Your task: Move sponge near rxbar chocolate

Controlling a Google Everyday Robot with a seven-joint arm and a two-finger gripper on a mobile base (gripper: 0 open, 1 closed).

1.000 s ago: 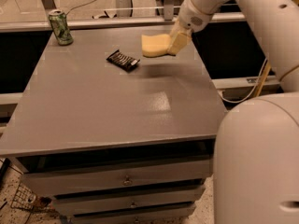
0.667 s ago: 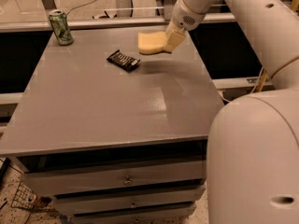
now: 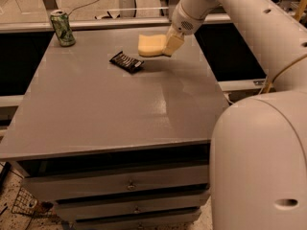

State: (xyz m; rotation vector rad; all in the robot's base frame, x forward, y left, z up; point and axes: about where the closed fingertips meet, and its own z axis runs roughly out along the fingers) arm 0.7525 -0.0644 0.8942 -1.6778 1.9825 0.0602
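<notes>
The pale yellow sponge [image 3: 150, 45] is held just above the grey table, right of and slightly behind the rxbar chocolate [image 3: 126, 62], a small black wrapped bar lying flat on the tabletop. My gripper [image 3: 169, 45] comes down from the upper right on the white arm and is shut on the sponge's right end. A shadow lies on the table below the sponge, and a small gap separates sponge and bar.
A green drink can [image 3: 63, 28] stands upright at the table's [image 3: 120, 114] far left corner. The table has drawers in its front. My white arm and base [image 3: 259, 162] fill the right side. A rail and cables lie beyond the far edge.
My gripper has carried the sponge a little to the left and farther back, closer to the black bar. The bar and can have not moved.
</notes>
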